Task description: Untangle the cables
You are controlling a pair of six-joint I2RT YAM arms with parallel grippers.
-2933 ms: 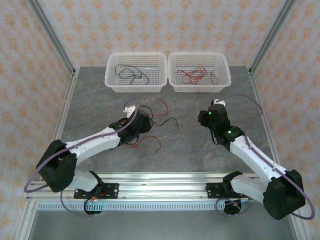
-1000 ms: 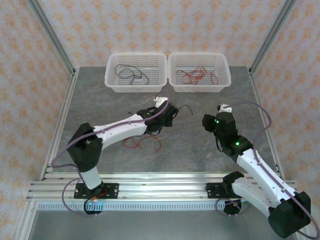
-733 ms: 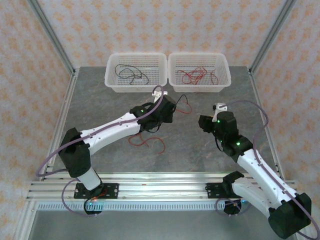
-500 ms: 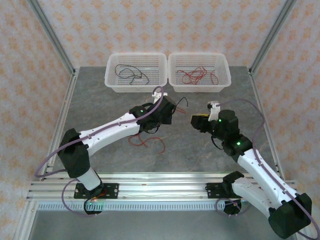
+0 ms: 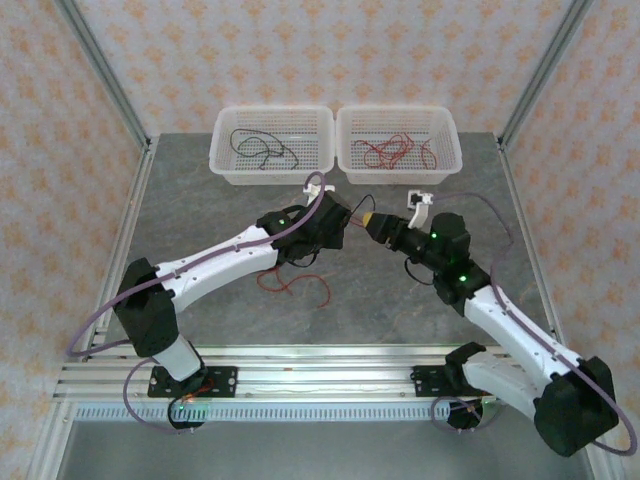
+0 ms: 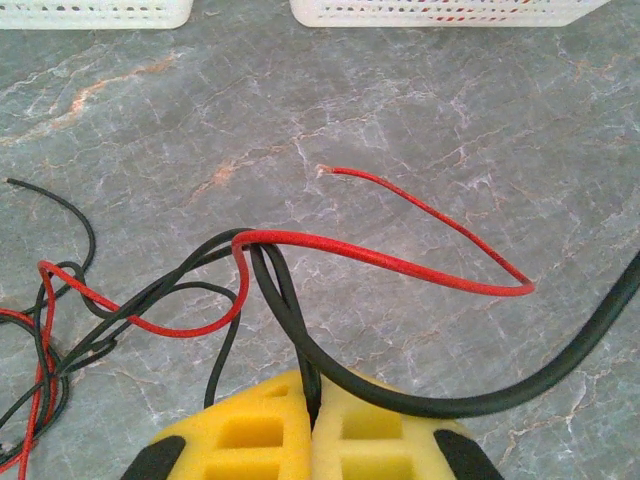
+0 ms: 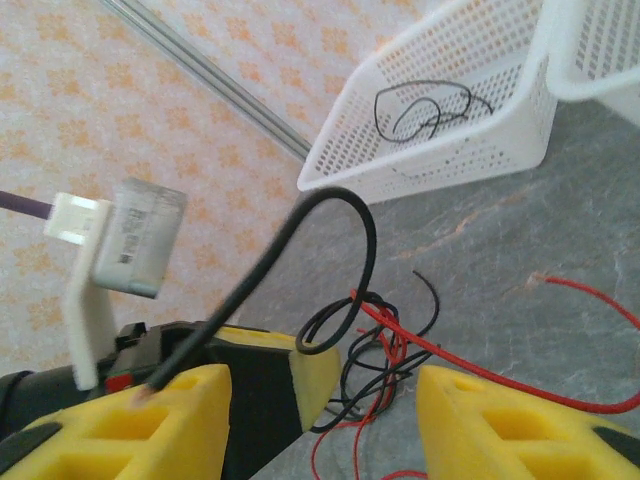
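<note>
My left gripper [image 6: 313, 385] is shut on a black cable [image 6: 290, 300], which loops up from the yellow pads and sweeps off to the right. A red cable [image 6: 400, 265] hooks over that black loop, and a tangle of red and black cables [image 6: 55, 340] trails away to the left. From above, the left gripper [image 5: 346, 226] hovers over mid-table, with red loops [image 5: 290, 282] lying below it. My right gripper [image 5: 372, 218] faces it closely, open. The black cable [image 7: 365, 230] arcs between the right fingers [image 7: 150, 420], its free end touching the left one, unclamped.
Two white baskets stand at the back: the left one [image 5: 225, 170] holds black cables, the right one [image 5: 450, 165] red ones. Metal frame posts [image 5: 105, 75] flank the grey table. Bare stone [image 5: 400, 310] lies in front of the right arm.
My right gripper has swung left until it sits close to the left gripper, and its jaws have spread wider. The left gripper has closed on the black cable and lifted it.
</note>
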